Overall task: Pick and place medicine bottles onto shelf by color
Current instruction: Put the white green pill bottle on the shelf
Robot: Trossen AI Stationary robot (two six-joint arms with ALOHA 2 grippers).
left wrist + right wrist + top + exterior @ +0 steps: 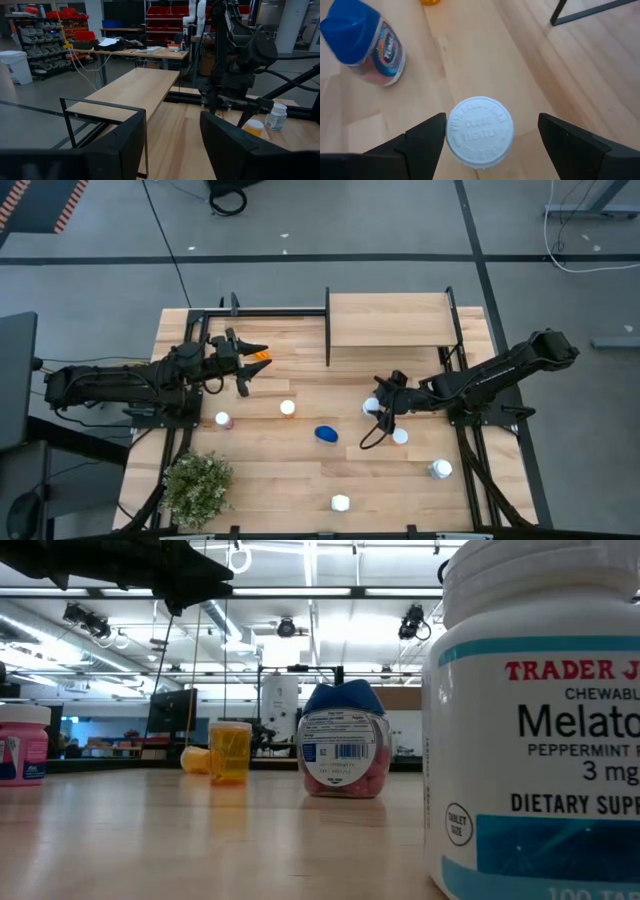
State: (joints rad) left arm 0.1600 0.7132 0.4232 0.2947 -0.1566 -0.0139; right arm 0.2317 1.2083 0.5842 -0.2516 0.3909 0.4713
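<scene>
Right tool (490, 137) is spread wide, hovering straight over a white-capped bottle (479, 131) standing upright on the counter (300, 470), cap off-centre between the fingers, close up to the left one. That bottle sits right of centre on the counter; the shelf (390, 320) is at its 12 o'clock. Left tool (243, 362) sits half-open at the shelf's 9 o'clock, holding nothing that I can see.

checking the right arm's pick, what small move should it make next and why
Probably lower the right tool straight down, then close. Its fingers stand open on either side of the white bottle cap, apparently above it and not yet touching.
</scene>
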